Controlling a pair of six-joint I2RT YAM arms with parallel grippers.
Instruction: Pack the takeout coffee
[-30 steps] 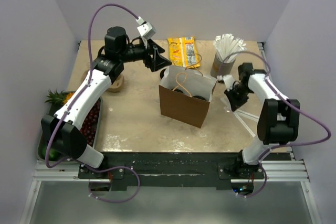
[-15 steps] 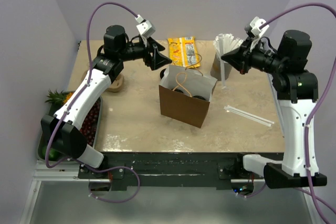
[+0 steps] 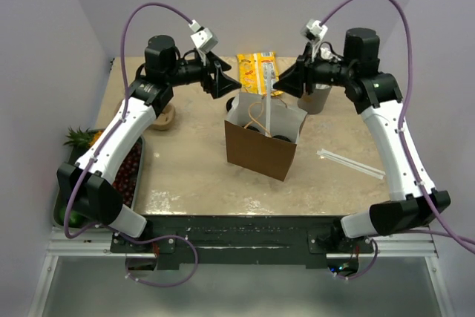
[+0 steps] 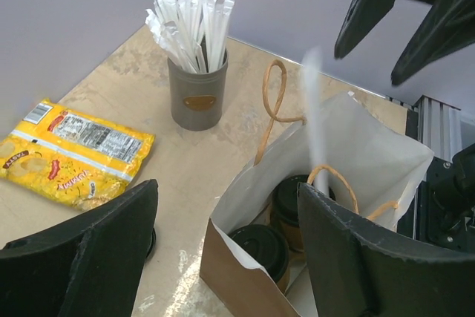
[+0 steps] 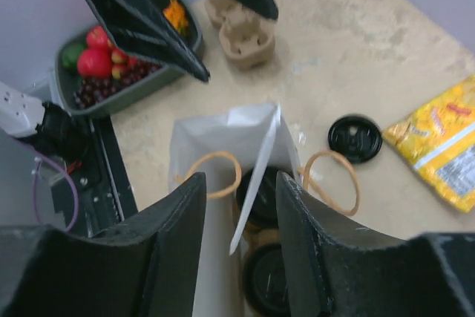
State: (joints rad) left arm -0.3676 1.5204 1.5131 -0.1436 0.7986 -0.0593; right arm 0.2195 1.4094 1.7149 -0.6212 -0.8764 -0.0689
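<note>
A brown paper bag (image 3: 260, 152) stands open at the table's middle. Two kraft cups with black lids stand inside it (image 4: 261, 246) (image 4: 297, 198); they also show in the right wrist view (image 5: 260, 198) (image 5: 271, 280). A white wrapped straw (image 3: 267, 98) stands nearly upright with its lower end in the bag; it is blurred in the left wrist view (image 4: 313, 109). My right gripper (image 3: 282, 83) is open above the bag's far right, and the straw (image 5: 256, 183) hangs loose between its jaws. My left gripper (image 3: 228, 83) is open and empty above the bag's far left.
A grey cup of straws (image 4: 195, 90) stands behind the bag. A yellow snack packet (image 3: 260, 72) and a loose black lid (image 5: 355, 137) lie nearby. Loose straws (image 3: 352, 163) lie at the right. A cardboard carrier (image 3: 165, 116) and a fruit tray (image 3: 130, 172) are at the left.
My right arm has swung from the table's right side to above the bag with a straw; the straw now stands in the bag between open jaws. The left arm has barely moved.
</note>
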